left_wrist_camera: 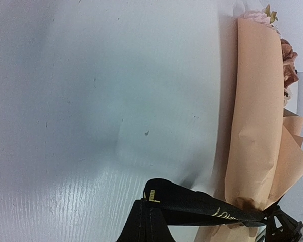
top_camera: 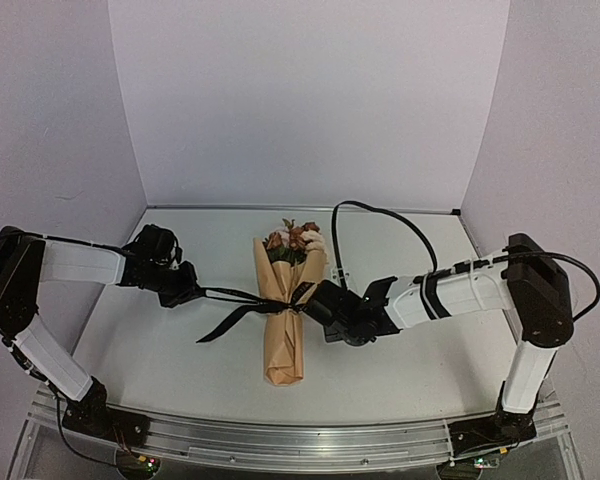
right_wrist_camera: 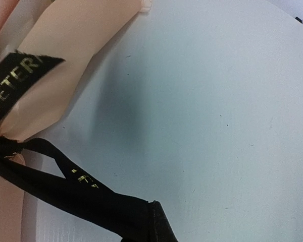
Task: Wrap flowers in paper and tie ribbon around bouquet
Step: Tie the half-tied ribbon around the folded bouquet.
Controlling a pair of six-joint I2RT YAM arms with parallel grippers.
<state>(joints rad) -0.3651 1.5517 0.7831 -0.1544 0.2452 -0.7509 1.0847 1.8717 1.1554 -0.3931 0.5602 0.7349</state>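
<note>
Left hand (top_camera: 194,290) pinched tight on black ribbon (top_camera: 242,303), mid-left of frame. Right hand (top_camera: 316,299) clamped on the ribbon's other side, just beside bouquet (top_camera: 285,330). Ribbon taut across bouquet waist, loose tail trailing lower left. Bouquet lies centre of white worktop (top_camera: 420,350), bare room both sides, spanning most of the depth between front edge and back wall (top_camera: 310,100). Paper (left_wrist_camera: 255,116) matte tan, creased, cone-shaped. Ribbon satiny, gold lettering. Flowers (top_camera: 294,240) pink and rust at upper end.

Gold capitals on the ribbon (right_wrist_camera: 17,78), right wrist view: "SETER" legible, both ends cut off. More gold lettering on its lower strand and in the left wrist view, too partial to read.
</note>
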